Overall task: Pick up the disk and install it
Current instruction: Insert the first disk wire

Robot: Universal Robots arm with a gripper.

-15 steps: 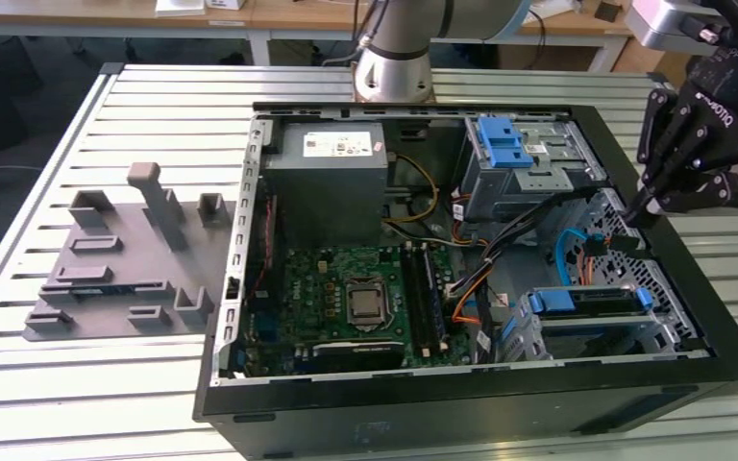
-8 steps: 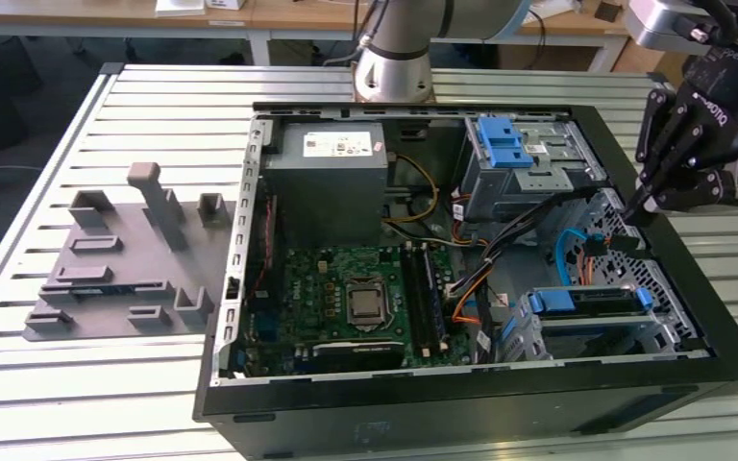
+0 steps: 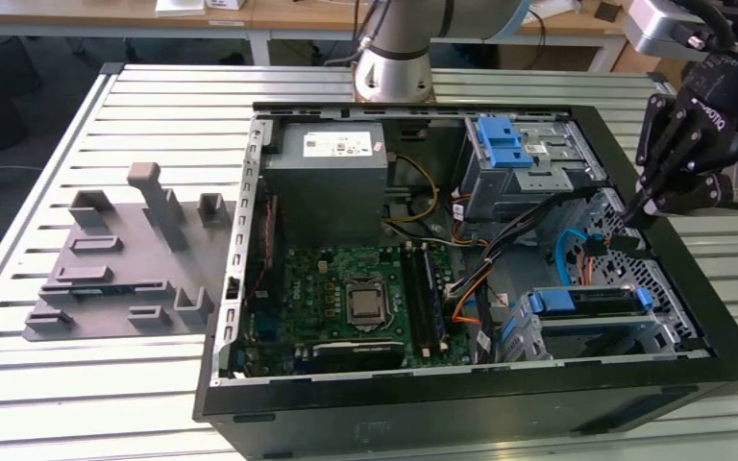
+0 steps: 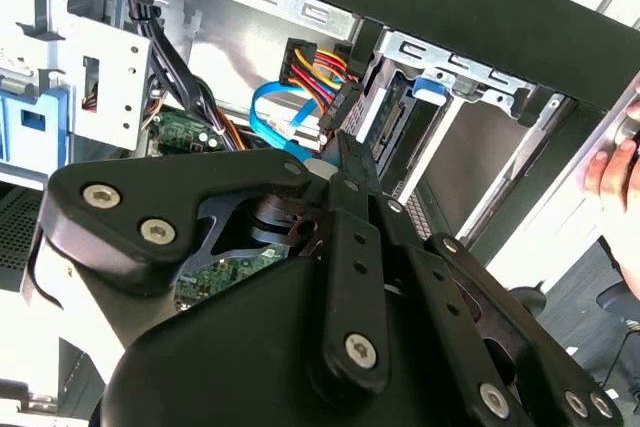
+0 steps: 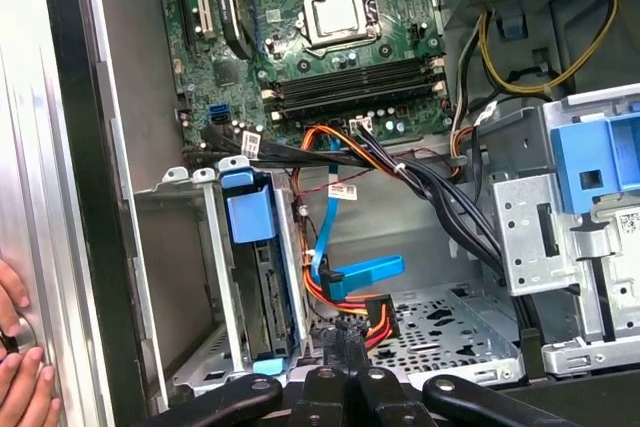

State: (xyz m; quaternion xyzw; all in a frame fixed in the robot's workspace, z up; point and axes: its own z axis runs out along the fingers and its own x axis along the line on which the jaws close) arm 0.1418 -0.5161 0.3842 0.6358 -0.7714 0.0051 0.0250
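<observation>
Exterior view: an open computer case (image 3: 472, 403) lies on a slatted table (image 3: 164, 106), with the gripper (image 3: 642, 213) lowered just inside the case wall on the exterior view's right. In both wrist views the fingers (image 5: 335, 362) are drawn narrow, tips together, with nothing visible between them. The tips hang near a blue data cable (image 5: 330, 247) and a connector with red and yellow wires (image 5: 378, 317); whether they touch either cannot be told.

The disk (image 3: 583, 300) sits on edge in a silver drive cage (image 3: 673, 322) in the case corner, apart from the gripper. In the first wrist view the disk (image 5: 262, 297) shows its narrow side, a blue rail tab (image 5: 248, 215) at one end. A person's hand (image 5: 15, 372) rests on the table beside the case.

Handling, as a judgement: the disk is probably rigid and dense for its size, so it should not flex in a grip. Its bare metal faces are likely slippery, and it is likely sensitive to shock. The blue plastic side rails along the long edges offer the safest hold; the connector end and any exposed circuit side are best left unpinched.
</observation>
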